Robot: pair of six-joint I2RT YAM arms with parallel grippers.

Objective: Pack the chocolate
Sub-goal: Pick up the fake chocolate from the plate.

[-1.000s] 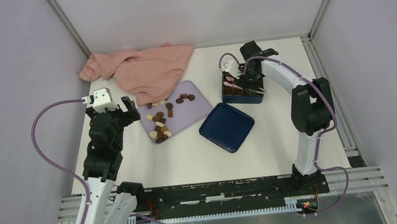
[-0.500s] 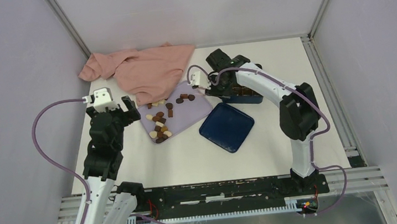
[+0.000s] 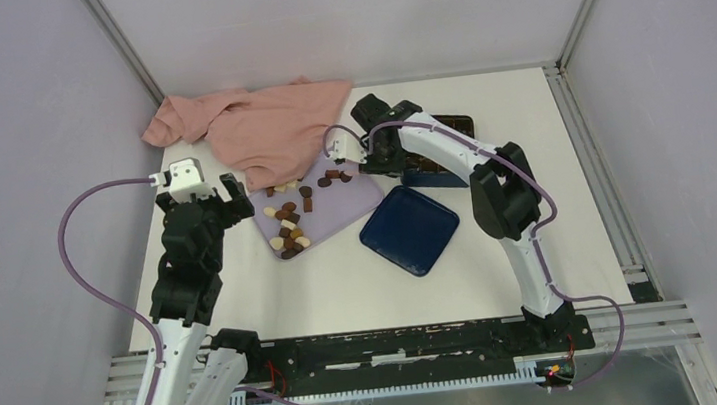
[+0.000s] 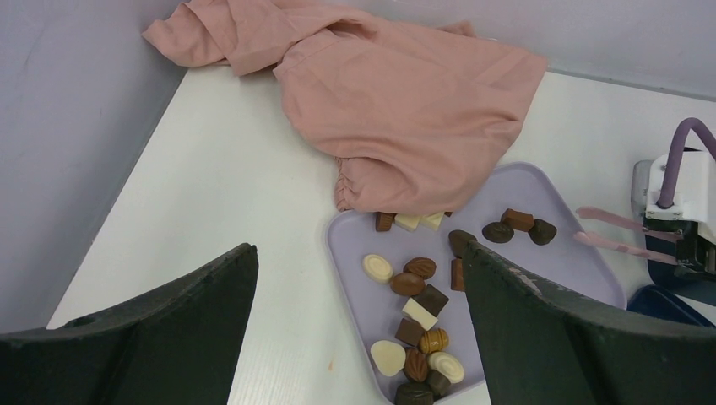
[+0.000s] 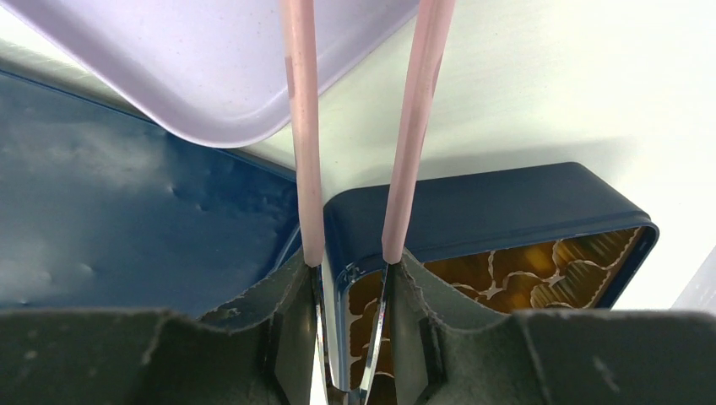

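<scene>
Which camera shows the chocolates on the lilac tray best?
The left wrist view: the chocolates show clear shapes and colours. The top view shows them as small specks; the right wrist view shows none.

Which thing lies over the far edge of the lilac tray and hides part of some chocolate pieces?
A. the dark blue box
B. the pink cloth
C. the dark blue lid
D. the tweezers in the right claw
B: in the left wrist view the pink cloth drapes over the far edge of the lilac tray, and a few chocolate pieces sit half tucked under its hem.
</scene>
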